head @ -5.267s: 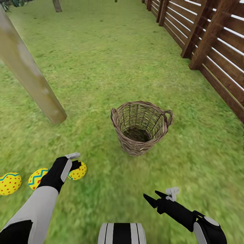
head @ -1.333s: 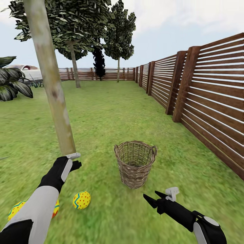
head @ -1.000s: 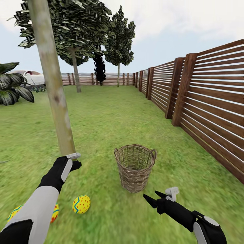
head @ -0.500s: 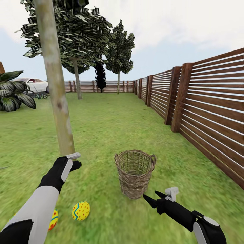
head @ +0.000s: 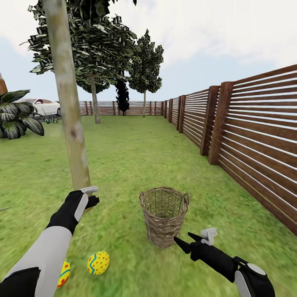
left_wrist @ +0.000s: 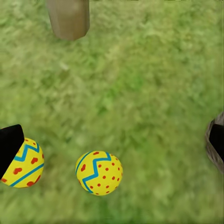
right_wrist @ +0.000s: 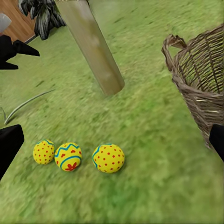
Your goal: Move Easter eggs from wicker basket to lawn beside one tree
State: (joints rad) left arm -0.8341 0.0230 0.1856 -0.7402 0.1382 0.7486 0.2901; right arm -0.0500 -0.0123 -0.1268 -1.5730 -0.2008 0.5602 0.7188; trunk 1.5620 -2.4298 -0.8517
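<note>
Nearest the robot, the left gripper (head: 91,196) hangs over the lawn (head: 136,161) with nothing between its fingers; the wrist view looks down through a wide gap at bare grass, so it reads as released. The right gripper (head: 193,240) is held low on the other side, its dark fingers spread apart and likewise empty.

Below and slightly behind the left gripper lie the eggs. The head view shows one whole egg (head: 98,262) and part of a second (head: 63,273) beside the forearm; the right wrist view shows all three in a short row on the grass — first egg (right_wrist: 108,158), second egg (right_wrist: 68,156), third egg (right_wrist: 44,152) — the two smaller-looking ones touching or nearly so, the first just beside them.

Just beyond the left gripper rises the tree trunk (head: 69,107), its foot near the row of eggs. Just ahead of the right gripper stands the wicker basket (head: 164,216), upright; as far as its open weave and mouth show, it holds no egg.

Farther off — more trees (head: 144,66), a slatted fence (head: 247,136), a broad-leaved plant (head: 18,119) and a white car (head: 45,106).

Judged from this layout, the task looks essentially complete: basket emptied, all three eggs near one trunk, nothing evident left to move.
</note>
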